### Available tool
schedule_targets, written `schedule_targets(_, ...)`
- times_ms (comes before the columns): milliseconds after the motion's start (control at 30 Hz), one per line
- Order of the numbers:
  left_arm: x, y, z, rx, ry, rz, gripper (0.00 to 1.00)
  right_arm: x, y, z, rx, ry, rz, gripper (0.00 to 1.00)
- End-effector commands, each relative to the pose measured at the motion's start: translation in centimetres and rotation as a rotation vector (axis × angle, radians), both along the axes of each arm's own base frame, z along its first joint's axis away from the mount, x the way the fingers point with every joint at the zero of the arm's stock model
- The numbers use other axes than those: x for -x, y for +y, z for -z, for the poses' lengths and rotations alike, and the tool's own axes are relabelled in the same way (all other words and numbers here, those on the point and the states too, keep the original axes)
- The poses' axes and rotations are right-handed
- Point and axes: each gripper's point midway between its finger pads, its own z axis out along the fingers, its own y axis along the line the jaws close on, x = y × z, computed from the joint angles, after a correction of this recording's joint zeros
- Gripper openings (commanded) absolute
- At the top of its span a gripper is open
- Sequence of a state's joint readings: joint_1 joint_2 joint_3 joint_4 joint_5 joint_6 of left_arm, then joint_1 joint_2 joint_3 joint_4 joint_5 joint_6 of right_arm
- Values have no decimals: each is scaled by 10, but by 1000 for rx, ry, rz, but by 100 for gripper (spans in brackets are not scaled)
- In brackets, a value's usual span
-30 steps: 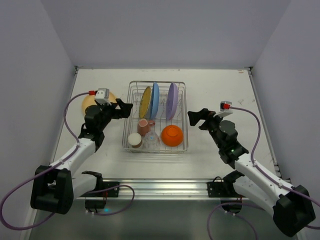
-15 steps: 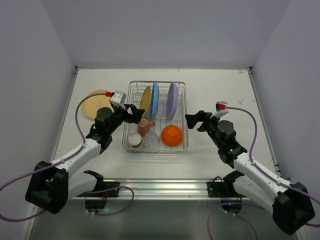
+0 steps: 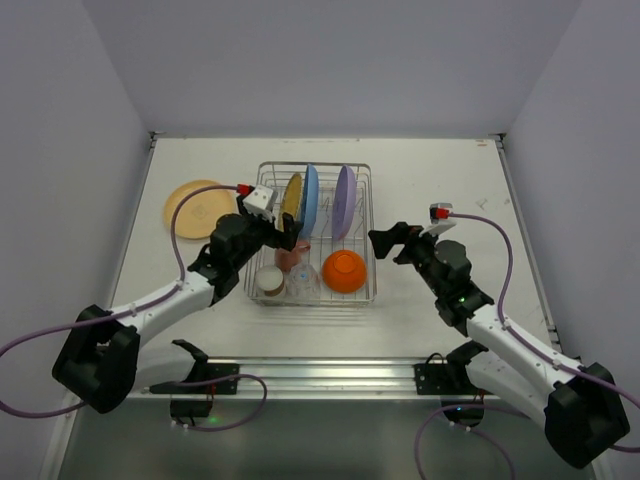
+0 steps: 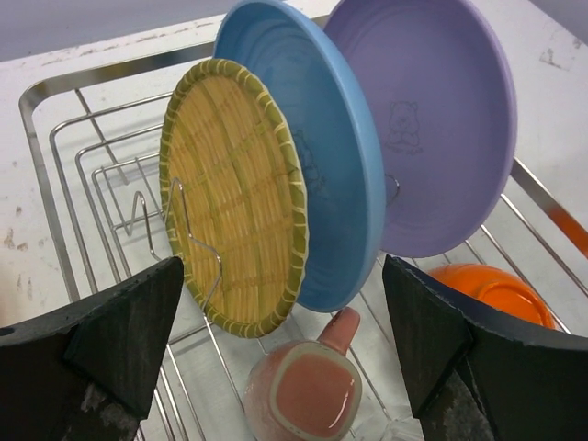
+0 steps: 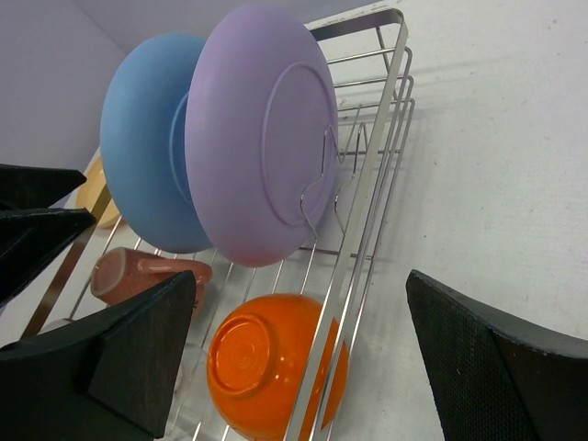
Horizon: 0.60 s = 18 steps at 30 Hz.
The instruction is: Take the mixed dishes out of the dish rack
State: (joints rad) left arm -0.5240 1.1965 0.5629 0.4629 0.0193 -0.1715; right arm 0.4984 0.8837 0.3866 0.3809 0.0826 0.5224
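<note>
Top external: swings away from tan round plate, flat on white table left of silver wire dish rack. Now brackets racked yellow woven plate with left gripper, jaws spread, seemingly no contact. Keeps right gripper spread beside rack. Suggests second unload starting.

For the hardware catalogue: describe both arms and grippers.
The left arm and right arm have white links, black joints and bases. A purple cable loops along each to a red plug at the wrist. The left gripper and right gripper are black, with wedge-shaped, finely textured fingers.
</note>
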Motion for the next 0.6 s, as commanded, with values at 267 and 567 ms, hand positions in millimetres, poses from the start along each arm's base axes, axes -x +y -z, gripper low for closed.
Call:
schedule_targets(267, -21, 5, 0, -83, -13, -98, 84, -1, 7, -14, -17, -42, -31, 99)
schedule_targets(567, -25, -2, 9, -98, 10, -84, 69, -2, 7, -14, -13, -39, -32, 99)
